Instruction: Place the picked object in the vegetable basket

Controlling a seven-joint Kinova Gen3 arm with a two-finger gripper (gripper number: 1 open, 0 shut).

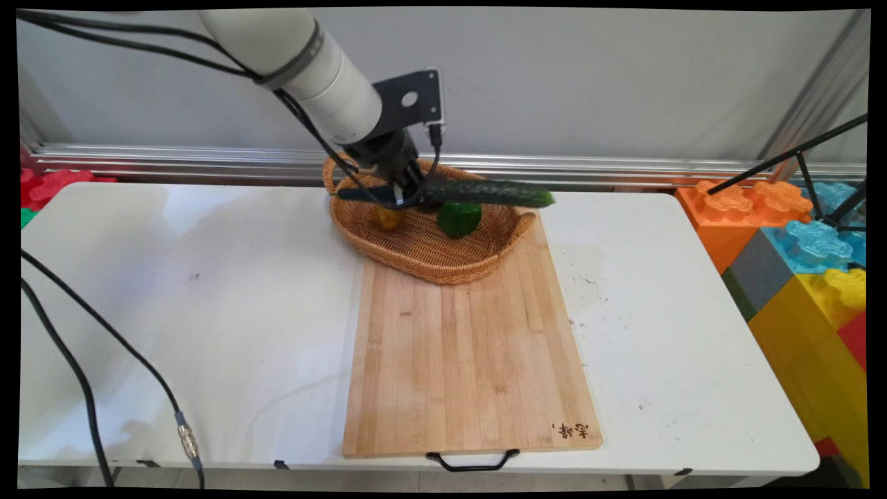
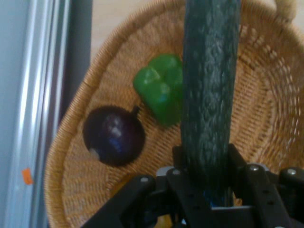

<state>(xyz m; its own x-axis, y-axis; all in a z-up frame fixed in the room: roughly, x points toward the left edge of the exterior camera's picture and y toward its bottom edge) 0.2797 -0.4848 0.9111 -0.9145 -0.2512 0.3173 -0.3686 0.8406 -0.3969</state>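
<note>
Long dark-green cucumber: clamped nearer its middle in the black two-finger claw, held level above the oval wicker basket. Judged stiff, moderately heavy, waxy; mid-length hold advised.

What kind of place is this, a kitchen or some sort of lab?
Probably a robot lab staged as a kitchen: the claw grips a cucumber over a wicker basket, with a cutting board and big toy blocks nearby.

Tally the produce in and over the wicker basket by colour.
Green: 2, cucumber in the gripper, bell pepper
Dark purple: 1, round vegetable
Orange-yellow: 1, piece partly hidden
Total: 4, above or in the basket
</note>
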